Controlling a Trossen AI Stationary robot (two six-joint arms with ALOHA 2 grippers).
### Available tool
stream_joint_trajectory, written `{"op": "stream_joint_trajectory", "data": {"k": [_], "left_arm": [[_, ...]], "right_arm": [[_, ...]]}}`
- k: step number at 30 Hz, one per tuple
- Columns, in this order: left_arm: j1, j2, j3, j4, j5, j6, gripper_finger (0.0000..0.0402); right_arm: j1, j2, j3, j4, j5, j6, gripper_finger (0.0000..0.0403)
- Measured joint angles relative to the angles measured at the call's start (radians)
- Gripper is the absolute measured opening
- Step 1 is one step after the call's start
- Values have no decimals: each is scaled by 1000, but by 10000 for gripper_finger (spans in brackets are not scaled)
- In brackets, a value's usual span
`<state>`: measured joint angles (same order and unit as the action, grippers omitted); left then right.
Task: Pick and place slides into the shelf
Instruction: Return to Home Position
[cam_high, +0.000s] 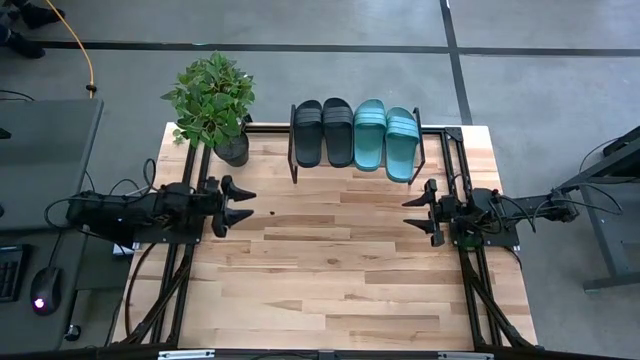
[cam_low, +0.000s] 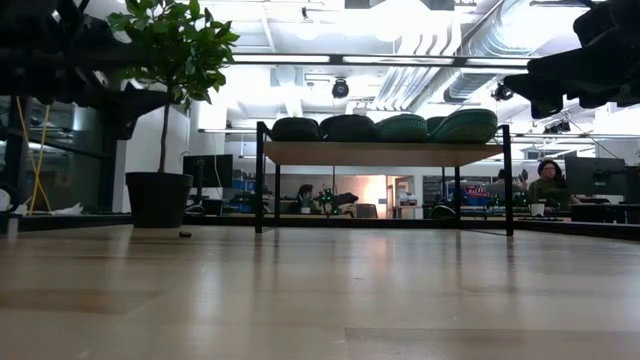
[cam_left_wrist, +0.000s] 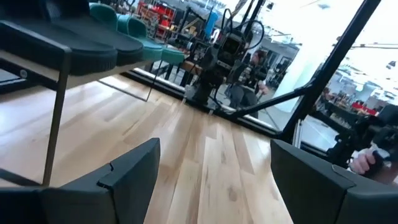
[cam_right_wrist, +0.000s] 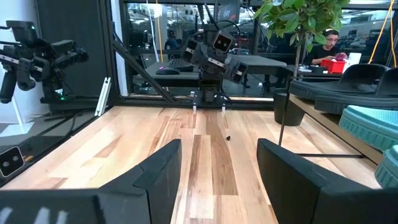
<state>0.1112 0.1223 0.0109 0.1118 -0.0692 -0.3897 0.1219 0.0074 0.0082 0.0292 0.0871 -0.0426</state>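
Two black slides (cam_high: 322, 131) and two teal-green slides (cam_high: 386, 137) lie side by side, soles down, on the plank top of the low shelf (cam_high: 356, 168) at the table's far edge; in the low view the slides (cam_low: 385, 127) sit in a row on the shelf (cam_low: 380, 152). My left gripper (cam_high: 243, 203) hovers open above the table's left side, and my right gripper (cam_high: 411, 213) hovers open above its right side. They point toward each other, and both are empty. Wrist views show open fingers of the left gripper (cam_left_wrist: 214, 177) and right gripper (cam_right_wrist: 219, 165).
A potted plant (cam_high: 213, 103) stands at the table's far left corner, beside the shelf. A small dark speck (cam_high: 271, 212) lies on the wood near my left gripper. The wooden tabletop (cam_high: 330, 290) stretches bare between and in front of the arms. People sit at desks beyond the table.
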Motion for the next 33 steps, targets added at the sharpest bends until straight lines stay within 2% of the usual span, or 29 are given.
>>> {"op": "stream_joint_trajectory", "data": {"k": [20,26,33], "left_arm": [[0,0,0,-14,-2,0,287],[0,0,0,-30,-10,183,287],[0,3,-2,-86,-8,330,287]], "right_arm": [[0,0,0,0,0,-8,202],[0,0,0,0,0,-10,202],[0,0,0,0,0,-9,202]]}}
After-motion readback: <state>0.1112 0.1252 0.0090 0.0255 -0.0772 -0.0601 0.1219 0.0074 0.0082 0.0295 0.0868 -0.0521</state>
